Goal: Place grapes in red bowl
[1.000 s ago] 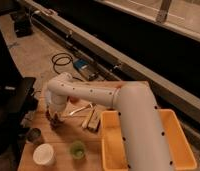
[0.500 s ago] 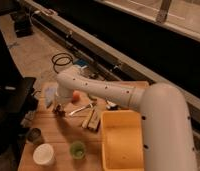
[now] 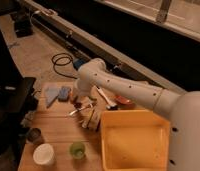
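Observation:
My white arm reaches in from the lower right, and its bend is above the far side of the wooden table point(image 3: 53, 132). The gripper point(image 3: 76, 99) hangs well above the table's far left part, mostly hidden behind the wrist. A small dark reddish lump point(image 3: 73, 100) right at the gripper looks like the grapes; I cannot tell if it is held. The red bowl point(image 3: 124, 100) shows as an orange-red sliver under the forearm, to the right of the gripper and just beyond the yellow tub.
A big yellow tub point(image 3: 135, 142) fills the table's right side. A green cup point(image 3: 77, 149), a white cup point(image 3: 43, 154) and a dark cup point(image 3: 34, 134) stand at the front left. Tan blocks point(image 3: 91, 119) and a spoon point(image 3: 77, 110) lie mid-table, and blue items point(image 3: 58, 93) lie at the far left corner.
The arm has swung right and toward the far side, clearing the yellow tub. The gripper has shifted right along the far part of the table, closer to the red bowl.

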### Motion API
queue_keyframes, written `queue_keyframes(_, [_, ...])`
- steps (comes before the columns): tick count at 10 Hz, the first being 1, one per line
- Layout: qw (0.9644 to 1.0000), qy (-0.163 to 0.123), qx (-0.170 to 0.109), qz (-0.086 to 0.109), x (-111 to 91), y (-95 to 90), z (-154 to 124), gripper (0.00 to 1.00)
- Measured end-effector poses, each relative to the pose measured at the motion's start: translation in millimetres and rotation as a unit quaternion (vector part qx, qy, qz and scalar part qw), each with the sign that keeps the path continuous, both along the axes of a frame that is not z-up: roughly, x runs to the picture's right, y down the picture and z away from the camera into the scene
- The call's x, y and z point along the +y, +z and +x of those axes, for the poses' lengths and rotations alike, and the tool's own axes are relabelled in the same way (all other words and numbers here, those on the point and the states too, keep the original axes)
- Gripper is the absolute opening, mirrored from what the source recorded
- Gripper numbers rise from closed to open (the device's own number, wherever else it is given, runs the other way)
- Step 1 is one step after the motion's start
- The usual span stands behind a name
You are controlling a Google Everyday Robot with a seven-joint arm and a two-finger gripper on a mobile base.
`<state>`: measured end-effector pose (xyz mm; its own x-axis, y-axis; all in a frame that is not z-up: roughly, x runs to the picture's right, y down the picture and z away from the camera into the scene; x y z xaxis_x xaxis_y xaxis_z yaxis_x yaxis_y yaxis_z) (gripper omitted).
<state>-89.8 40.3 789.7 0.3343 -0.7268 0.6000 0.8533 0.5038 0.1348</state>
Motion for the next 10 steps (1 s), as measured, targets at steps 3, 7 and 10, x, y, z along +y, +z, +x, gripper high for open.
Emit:
queue_keyframes(3, [0.9976, 0.042, 0.055, -0.007, -21.3, 4.4, 69.7, 0.14])
queue_keyframes(7, [0.989, 0.101, 0.106, -0.023, -34.5, 11.5, 133.0, 0.14])
queue_keyframes(10, [0.9893, 0.099, 0.104, -0.024, -33.9, 12.4, 130.0, 0.14])
